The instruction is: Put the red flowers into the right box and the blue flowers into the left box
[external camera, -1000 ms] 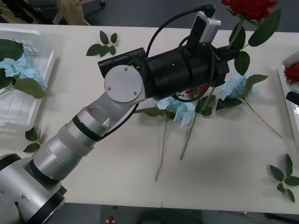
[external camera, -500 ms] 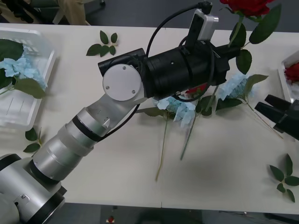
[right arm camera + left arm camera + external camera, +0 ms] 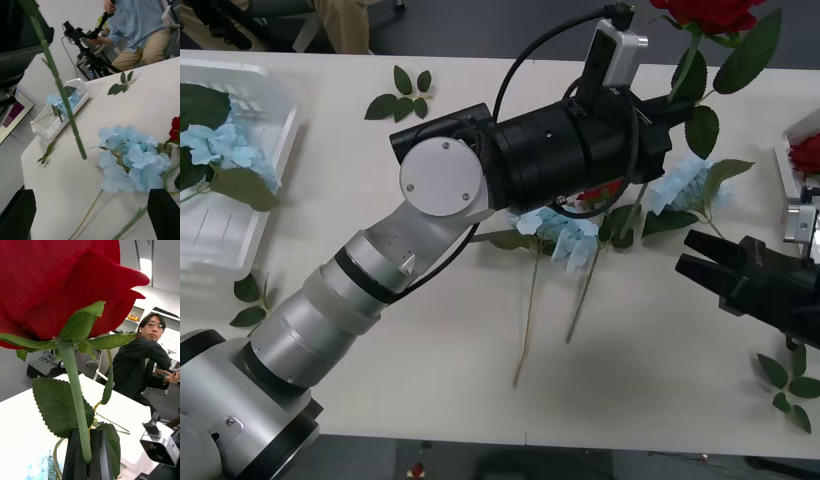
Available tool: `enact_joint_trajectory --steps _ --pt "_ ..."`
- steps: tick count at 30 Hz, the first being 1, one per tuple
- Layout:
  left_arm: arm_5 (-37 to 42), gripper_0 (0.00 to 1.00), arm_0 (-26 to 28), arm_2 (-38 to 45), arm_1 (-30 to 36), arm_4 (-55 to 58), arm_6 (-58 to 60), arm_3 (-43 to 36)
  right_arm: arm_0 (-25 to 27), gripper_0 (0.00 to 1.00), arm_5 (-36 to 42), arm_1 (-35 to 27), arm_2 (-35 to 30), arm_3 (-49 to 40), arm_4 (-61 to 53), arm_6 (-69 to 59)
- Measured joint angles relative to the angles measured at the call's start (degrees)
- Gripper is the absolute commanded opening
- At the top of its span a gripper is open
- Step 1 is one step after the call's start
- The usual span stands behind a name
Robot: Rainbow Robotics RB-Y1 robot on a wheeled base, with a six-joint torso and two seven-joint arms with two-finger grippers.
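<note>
My left gripper [image 3: 672, 108] holds a red flower [image 3: 710, 12] in the air over the table's far right. Its black fingers [image 3: 75, 457] are shut on the green stem [image 3: 77, 397] below the bloom [image 3: 56, 285]. The stem's lower end [image 3: 60, 86] hangs free above the table. My right gripper [image 3: 695, 255] stands open low at the right, beside two blue flowers [image 3: 560, 235] [image 3: 685, 185] lying on the table. One of them [image 3: 129, 159] lies just ahead of its open fingers. Another red flower [image 3: 600, 192] peeks from under the left arm. The left box [image 3: 275, 150] holds a blue flower [image 3: 215, 145]. The right box [image 3: 787, 175] holds a red flower [image 3: 808, 152].
Loose green leaf sprigs lie at the far middle [image 3: 402, 95], by the left box [image 3: 252, 300] and at the near right [image 3: 790, 385]. The left arm's black forearm [image 3: 570, 150] reaches across above the table's middle. The table's near edge runs along the bottom.
My right gripper has come in from the right edge and moved left toward the blue flowers. The left arm and its red flower have barely moved.
</note>
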Motion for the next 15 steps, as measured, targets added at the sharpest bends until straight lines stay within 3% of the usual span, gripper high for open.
enact_joint_trajectory --steps 15 --pt "0.00 0.00 0.00 0.00 0.00 0.00 0.00 0.00 -4.28 0.87 2.02 6.23 -0.23 0.01 2.20 0.00"
